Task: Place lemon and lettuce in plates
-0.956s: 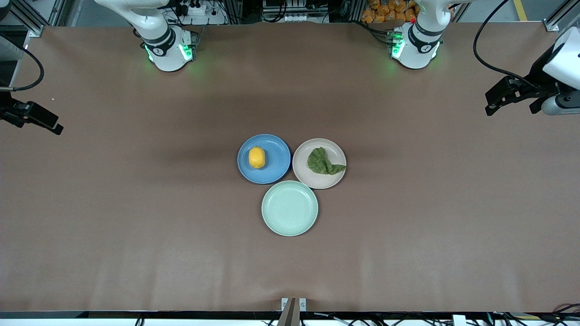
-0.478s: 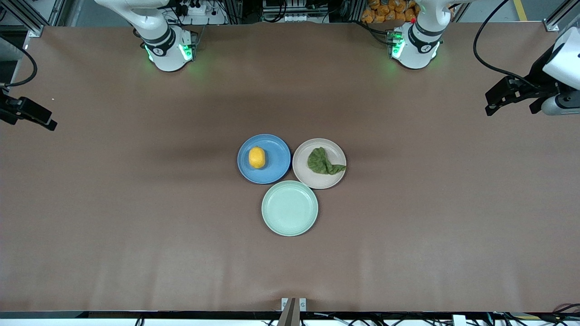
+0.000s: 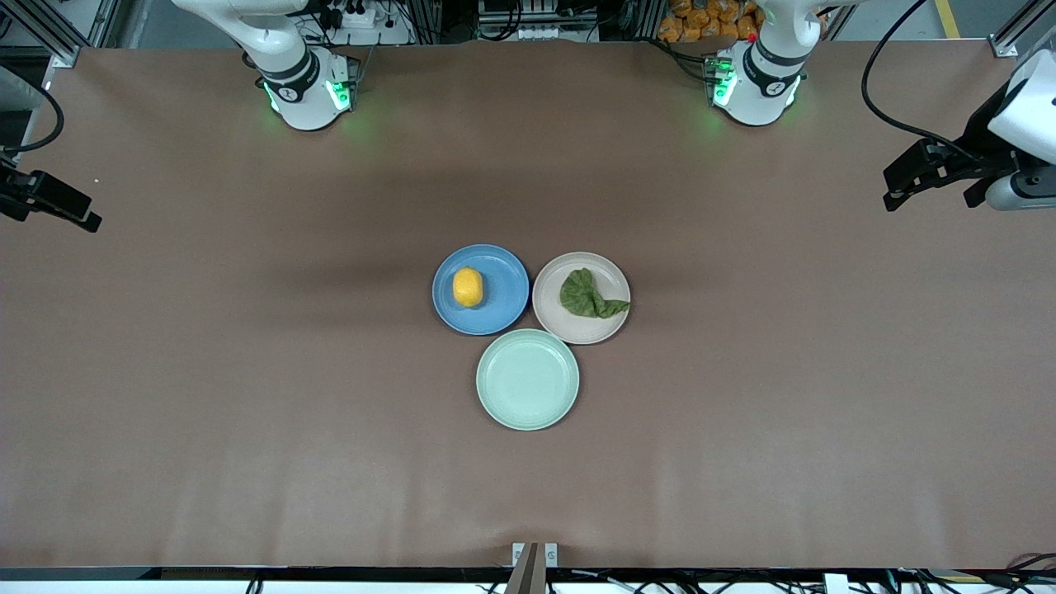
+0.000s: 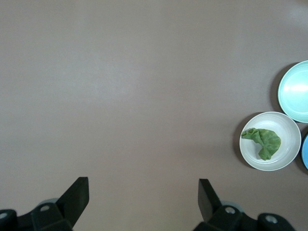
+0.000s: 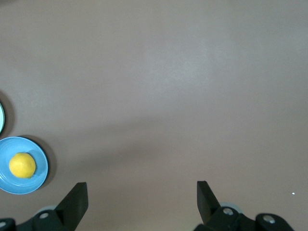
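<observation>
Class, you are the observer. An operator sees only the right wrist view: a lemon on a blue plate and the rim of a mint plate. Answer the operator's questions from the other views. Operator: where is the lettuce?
Observer: The lettuce lies on the beige plate, beside the blue plate, toward the left arm's end.
Operator: Is anything on the mint plate?
Observer: No, the mint plate holds nothing; it sits nearer the front camera than the other two.
Operator: Where is the left gripper?
Observer: The left gripper hangs open over bare table at its own end, holding nothing.
Operator: Does the leaf stay inside its plate?
Observer: Its tail reaches the rim; I cannot tell if it hangs over.
</observation>
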